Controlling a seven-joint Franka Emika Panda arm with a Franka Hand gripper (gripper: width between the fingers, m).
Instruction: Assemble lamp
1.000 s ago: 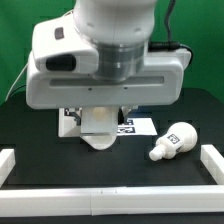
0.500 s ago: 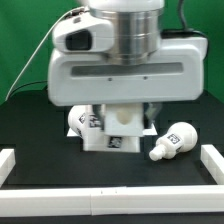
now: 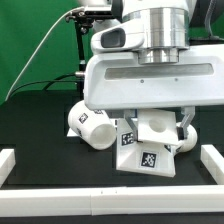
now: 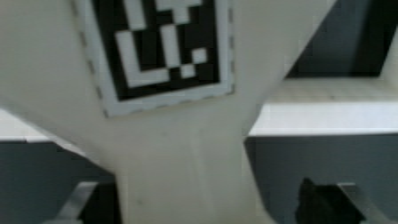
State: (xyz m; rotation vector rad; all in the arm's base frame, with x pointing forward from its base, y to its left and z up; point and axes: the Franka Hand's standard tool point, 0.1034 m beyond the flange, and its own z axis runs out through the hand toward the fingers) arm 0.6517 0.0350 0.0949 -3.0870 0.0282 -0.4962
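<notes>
1. We are looking at one lamp base point(image 3: 146, 155), a squarish matte white block. It is sitting tilted beneath the big glossy robot body point(image 3: 150, 75), with one corner pointing down toward the black tabletop point(image 3: 40, 150).
2. In the exterior view we are counting three black-and-white square tags on its faces. We cannot tell whether it is touching the tabletop.
3. In the wrist view the base is filling most of the picture. It is carrying one large tag point(image 4: 164, 45), and it is wide near the tag and narrowing toward the pincer point(image 4: 210, 205).
4. We are seeing two dark fingers point(image 4: 86, 205) flanking that narrow part. One is lying just beside it and the other is standing off across a dark gap, but the pincer is clamping the base.
5. We are counting one shade point(image 3: 90, 124), a tapered white cup. It is lying on its side just beside the base, toward the exterior view's left, and showing two tags.
6. We are counting three white rails point(image 3: 100, 200) edging the tabletop.
</notes>
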